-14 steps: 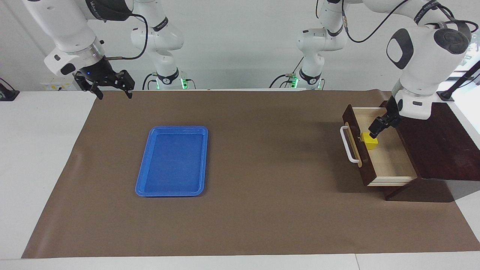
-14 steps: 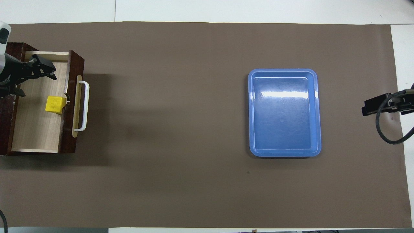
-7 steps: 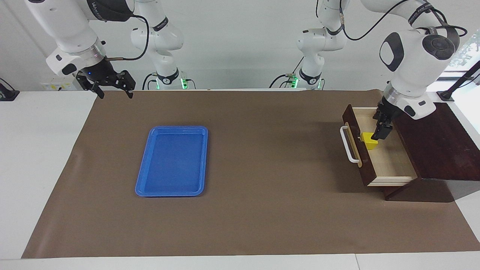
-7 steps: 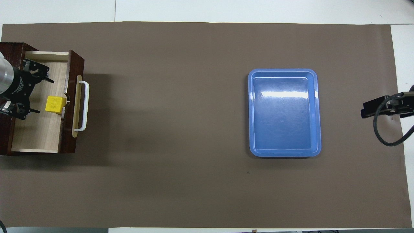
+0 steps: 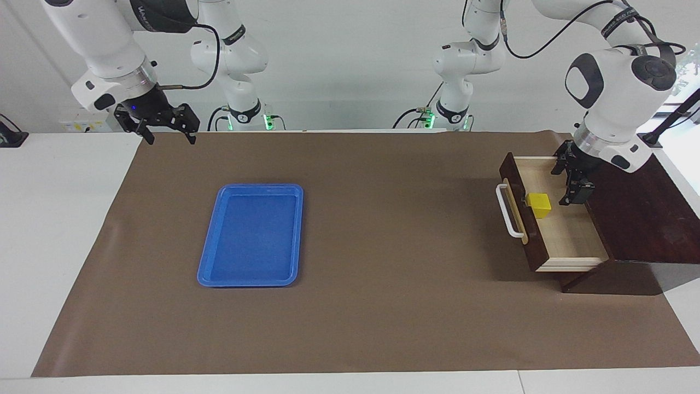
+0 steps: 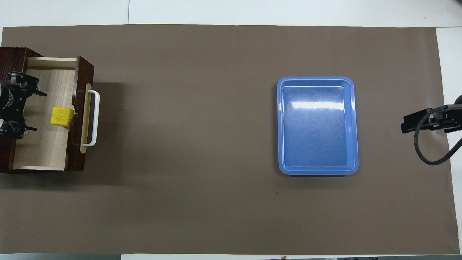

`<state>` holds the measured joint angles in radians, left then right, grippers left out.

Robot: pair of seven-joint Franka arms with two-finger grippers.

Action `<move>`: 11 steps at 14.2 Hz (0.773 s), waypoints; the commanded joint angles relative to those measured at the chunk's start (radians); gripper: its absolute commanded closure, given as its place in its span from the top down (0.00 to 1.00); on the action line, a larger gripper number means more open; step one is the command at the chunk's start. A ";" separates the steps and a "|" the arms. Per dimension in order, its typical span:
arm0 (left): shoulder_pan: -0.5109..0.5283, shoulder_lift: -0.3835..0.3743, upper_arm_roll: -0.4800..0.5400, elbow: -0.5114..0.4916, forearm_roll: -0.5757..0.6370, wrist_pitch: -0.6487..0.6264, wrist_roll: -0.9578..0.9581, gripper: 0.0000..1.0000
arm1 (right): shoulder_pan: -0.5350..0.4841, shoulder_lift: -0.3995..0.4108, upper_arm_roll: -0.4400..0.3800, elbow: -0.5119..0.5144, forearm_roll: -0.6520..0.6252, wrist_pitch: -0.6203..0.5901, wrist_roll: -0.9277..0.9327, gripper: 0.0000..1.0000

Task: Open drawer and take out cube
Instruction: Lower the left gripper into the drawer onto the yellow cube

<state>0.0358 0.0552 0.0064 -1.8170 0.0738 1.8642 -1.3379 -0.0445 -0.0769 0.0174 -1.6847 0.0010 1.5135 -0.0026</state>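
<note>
The drawer [image 5: 569, 236] [image 6: 43, 148] stands pulled out of its dark wooden box at the left arm's end of the table, white handle [image 5: 508, 214] [image 6: 94, 117] facing the middle. The yellow cube [image 5: 538, 204] [image 6: 61, 116] rests on the pale drawer floor, against the inside of the front panel. My left gripper [image 5: 564, 183] [image 6: 36, 111] hangs open over the drawer's inner part, beside the cube on the box's side and apart from it. My right gripper [image 5: 169, 137] [image 6: 413, 124] waits open, raised over the mat's edge at the right arm's end.
A flat blue tray [image 5: 251, 235] [image 6: 317, 126] lies on the brown mat toward the right arm's end, with nothing in it. The box's dark top [image 5: 640, 213] sits just under the left wrist.
The left gripper has moved a little way along the drawer and turned its wrist. Cube and drawer have not moved. The right gripper has barely shifted.
</note>
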 commanded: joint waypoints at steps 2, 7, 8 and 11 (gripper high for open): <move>0.018 0.017 -0.005 -0.030 -0.020 0.047 -0.033 1.00 | 0.002 -0.038 0.009 -0.056 -0.016 0.033 0.024 1.00; 0.021 0.046 -0.008 -0.030 -0.029 0.095 -0.072 1.00 | 0.003 -0.046 0.012 -0.128 -0.016 0.091 0.073 1.00; 0.021 0.055 -0.008 -0.030 -0.029 0.102 -0.070 1.00 | 0.003 -0.049 0.012 -0.147 -0.016 0.096 0.082 1.00; 0.021 0.066 -0.008 -0.039 -0.041 0.108 -0.073 1.00 | 0.003 -0.084 0.012 -0.225 -0.016 0.151 0.087 1.00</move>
<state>0.0457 0.1237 0.0055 -1.8335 0.0560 1.9503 -1.4006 -0.0411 -0.0963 0.0236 -1.8157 0.0010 1.6147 0.0632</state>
